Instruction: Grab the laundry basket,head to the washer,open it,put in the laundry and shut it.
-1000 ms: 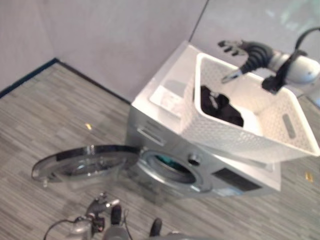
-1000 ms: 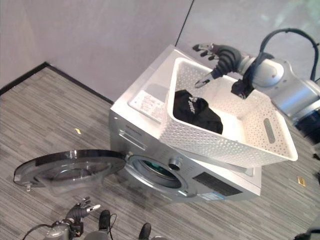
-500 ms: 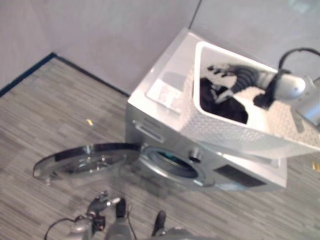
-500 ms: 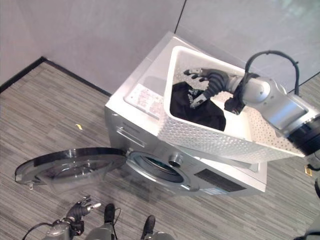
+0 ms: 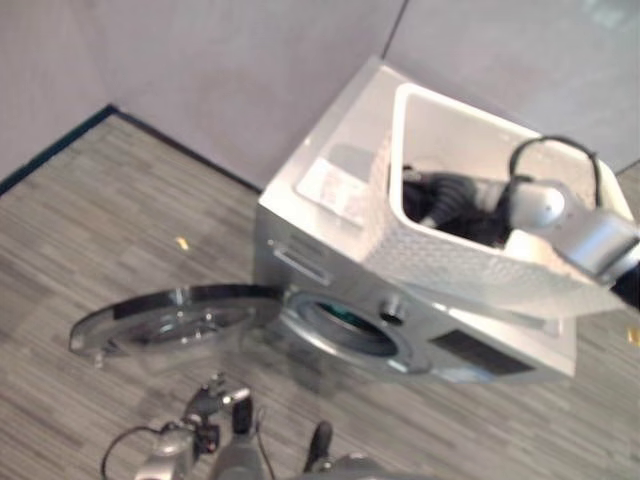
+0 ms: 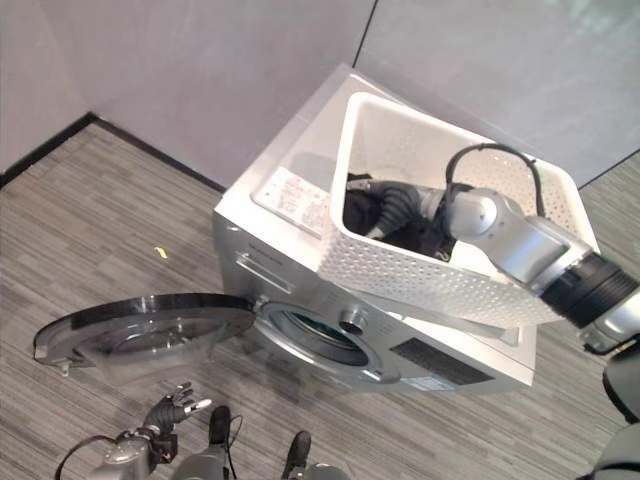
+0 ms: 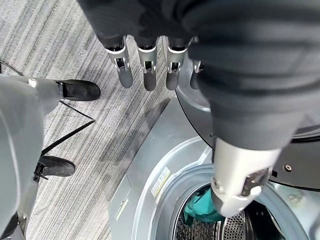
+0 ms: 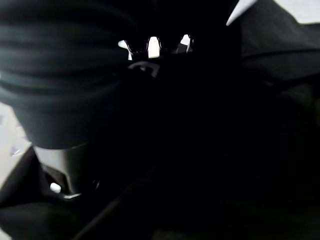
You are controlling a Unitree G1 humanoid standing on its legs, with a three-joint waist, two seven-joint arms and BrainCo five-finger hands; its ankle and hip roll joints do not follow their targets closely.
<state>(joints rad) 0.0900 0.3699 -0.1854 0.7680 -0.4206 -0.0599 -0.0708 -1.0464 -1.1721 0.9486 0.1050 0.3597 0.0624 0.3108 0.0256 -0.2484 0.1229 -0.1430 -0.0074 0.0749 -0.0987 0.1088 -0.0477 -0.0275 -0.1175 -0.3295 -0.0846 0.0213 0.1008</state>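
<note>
At two o'clock atop the washer (image 6: 300,270), our right hand (image 6: 392,205) sinks into the basket's (image 6: 420,275) black laundry (image 6: 425,238), grip unreadable; our left hand (image 7: 145,60) hangs relaxed.

Basket (image 6: 430,285) on top of washer (image 6: 300,255), toward its right side; dark laundry (image 6: 362,212) inside basket, at left end. Open door (image 6: 140,330) left of drum opening (image 6: 318,340); teal cloth (image 7: 200,210) in drum.

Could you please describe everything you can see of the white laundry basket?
The laundry basket is white perforated plastic, rectangular with tall walls. It sits on top of the silver washer, overhanging its front edge. Dark clothes lie inside, and the right hand reaches down into them.
</note>
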